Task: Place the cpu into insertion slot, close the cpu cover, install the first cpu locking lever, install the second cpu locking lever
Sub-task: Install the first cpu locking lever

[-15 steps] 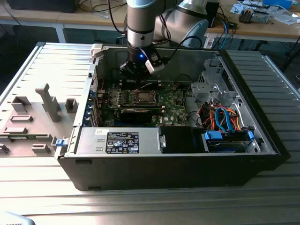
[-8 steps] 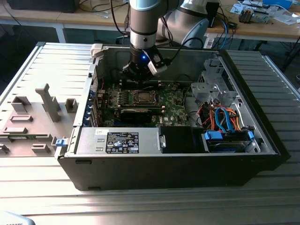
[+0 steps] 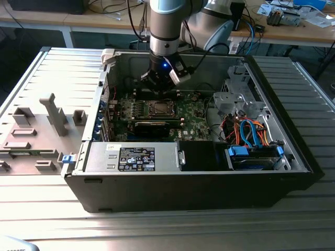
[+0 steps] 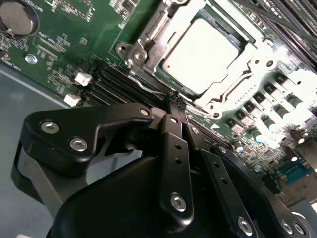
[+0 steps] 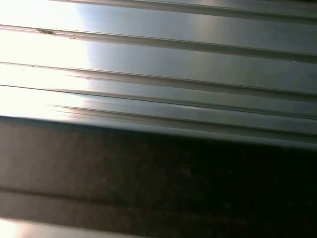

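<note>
Your open computer case (image 3: pixel 293 151) sits on a ribbed metal table (image 3: pixel 157 225). In the second wrist view the chip (image 4: pixel 200 57) already lies in its socket (image 4: pixel 257 62) with the metal cover (image 4: pixel 148 32) down around it. The pincer (image 4: pixel 177 99), fingers pressed together and empty, hovers just beside the socket's edge.

The grey-and-blue jointed robot arm (image 3: pixel 166 26) hangs nearly vertical, wrist pointing straight down. In the second wrist view its black metal end effector (image 4: pixel 174 99) has both fingers pressed together, tips meeting, gripping nothing.
</note>
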Controlling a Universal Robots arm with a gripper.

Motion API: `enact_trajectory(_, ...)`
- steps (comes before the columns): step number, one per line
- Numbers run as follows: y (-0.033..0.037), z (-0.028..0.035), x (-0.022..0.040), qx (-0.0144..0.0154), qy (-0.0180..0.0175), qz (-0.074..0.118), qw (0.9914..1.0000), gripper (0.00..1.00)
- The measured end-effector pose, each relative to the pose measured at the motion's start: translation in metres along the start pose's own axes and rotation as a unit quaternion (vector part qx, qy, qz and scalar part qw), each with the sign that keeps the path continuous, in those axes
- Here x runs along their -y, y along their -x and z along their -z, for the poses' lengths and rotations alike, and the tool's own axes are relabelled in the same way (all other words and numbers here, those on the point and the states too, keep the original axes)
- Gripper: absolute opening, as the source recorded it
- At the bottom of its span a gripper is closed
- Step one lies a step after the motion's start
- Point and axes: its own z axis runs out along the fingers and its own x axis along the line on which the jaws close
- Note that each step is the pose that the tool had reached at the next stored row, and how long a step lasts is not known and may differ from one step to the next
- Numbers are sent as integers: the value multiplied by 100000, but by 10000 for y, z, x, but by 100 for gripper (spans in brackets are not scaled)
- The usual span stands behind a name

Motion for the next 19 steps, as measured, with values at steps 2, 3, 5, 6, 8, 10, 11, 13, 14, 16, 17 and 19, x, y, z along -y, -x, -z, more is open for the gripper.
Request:
enact_trajectory(2, 32, -12, 4, 4, 5, -2, 100000, 11)
enact_trajectory(3, 43, -16, 5, 4, 4, -1, 100000, 11)
enact_trajectory(5, 61, -23, 8, -8, -8, 0, 100000, 11)
enact_trajectory(6, 74, -28, 10, -22, -21, -1, 100000, 11)
enact_trajectory(8, 110, -43, 12, 37, 48, 3, 100000, 11)
enact_trajectory(10, 129, -44, 16, -6, -1, -1, 100000, 11)
enact_trajectory(11, 132, -44, 17, 1, 27, 0, 100000, 11)
enact_trajectory(13, 133, -42, 16, 17, 57, -2, 100000, 11)
enact_trajectory(14, 134, -33, 14, 41, 89, -1, 100000, 11)
enact_trajectory(16, 134, 15, 10, 13, 49, 10, 100000, 11)
enact_trajectory(17, 133, 39, 8, 12, 55, 12, 100000, 11)
enact_trajectory(19, 132, 102, 5, 12, 53, 3, 100000, 11)
